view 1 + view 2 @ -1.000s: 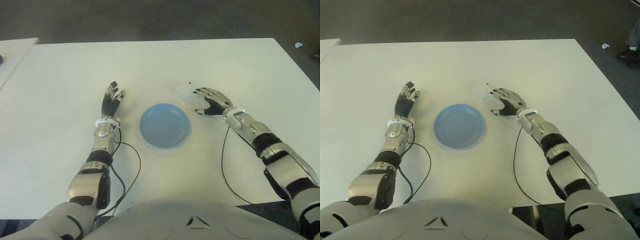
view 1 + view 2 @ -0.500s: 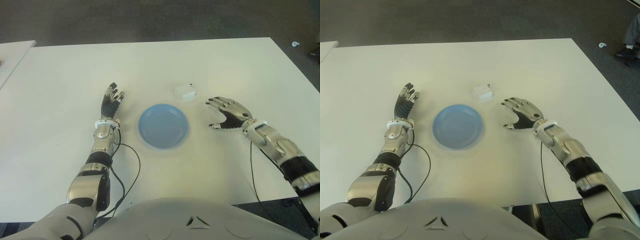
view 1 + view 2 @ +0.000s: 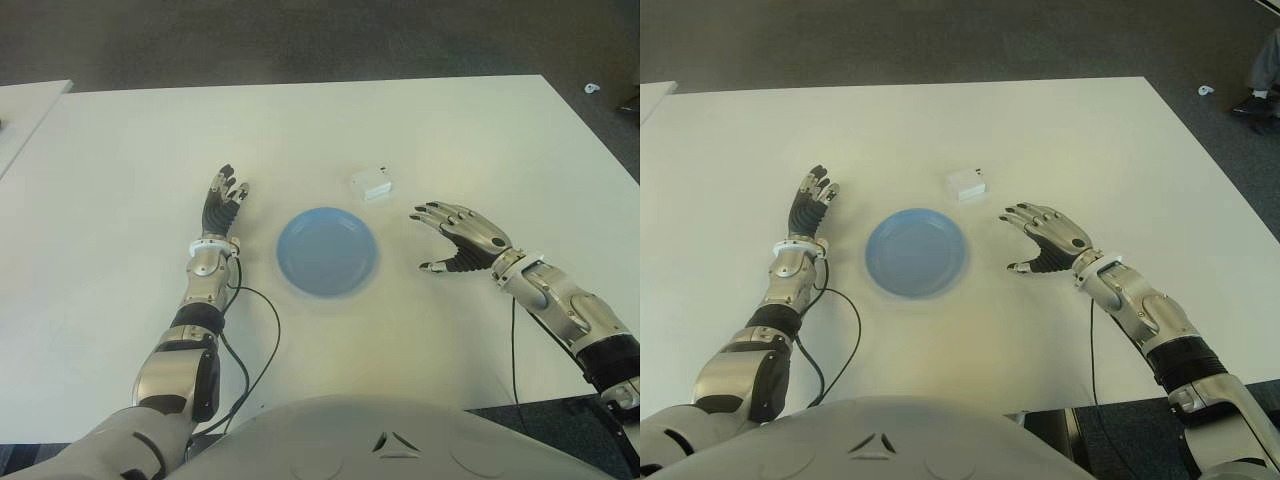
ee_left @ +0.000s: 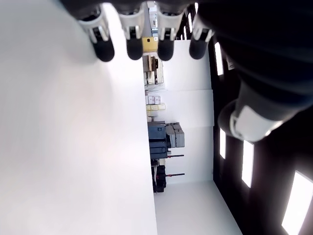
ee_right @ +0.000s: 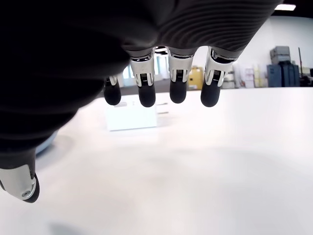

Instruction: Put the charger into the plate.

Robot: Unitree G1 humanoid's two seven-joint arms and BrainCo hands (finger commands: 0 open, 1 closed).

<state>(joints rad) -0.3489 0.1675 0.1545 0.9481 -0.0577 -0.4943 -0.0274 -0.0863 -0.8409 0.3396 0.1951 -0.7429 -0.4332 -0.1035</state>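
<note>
Right robot hand: fingers spread and lightly curved, holding nothing. I see it over the worktop to the right of the plate, palm turned toward the plate, thumb lowest. From its own wrist camera I count four fingertips hanging apart from one another above the white surface, with the charger visible beyond them and not touched.

Charger: small white block, lying flat on the worktop. It sits just beyond the plate's far right edge, outside the plate and apart from it. It is near the right robot hand but clear of its fingers, on the far side of them.

Plate: round, blue, shallow, nothing in it. It lies on the worktop between my two arms, near the middle.

Left robot hand: shows to the left of the plate, fingers straight and held out away from the robot's body, holding nothing. Its wrist camera shows four fingertips side by side, some against the white surface and the others against the room behind.

Cables: one thin black cable loops on the worktop beside the left forearm; a second trails from the right wrist back toward the near edge.

Worktop: white, plain, carrying the plate and charger.
</note>
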